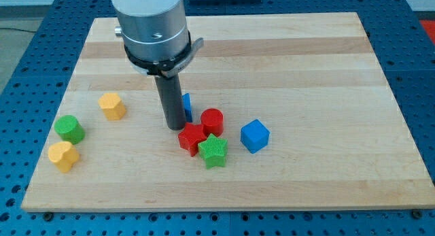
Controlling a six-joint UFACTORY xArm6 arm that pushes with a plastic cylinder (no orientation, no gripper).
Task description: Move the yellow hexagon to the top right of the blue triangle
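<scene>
My tip rests on the wooden table near the middle of the view, at the end of a straight dark rod; this tool has no jaws, so there is nothing to spread, press together or pinch, and it holds nothing. A blue block, mostly hidden behind the rod so that its shape cannot be told, sits just to the view's right of the rod. The red star lies just below and right of my tip, close to it; the red cylinder stands near it, and the green star touches the red star's lower right. A blue cube sits apart further right. The yellow hexagon lies well to the view's left of my tip. Further left are a green cylinder and, just below it, a yellow heart-like block.
</scene>
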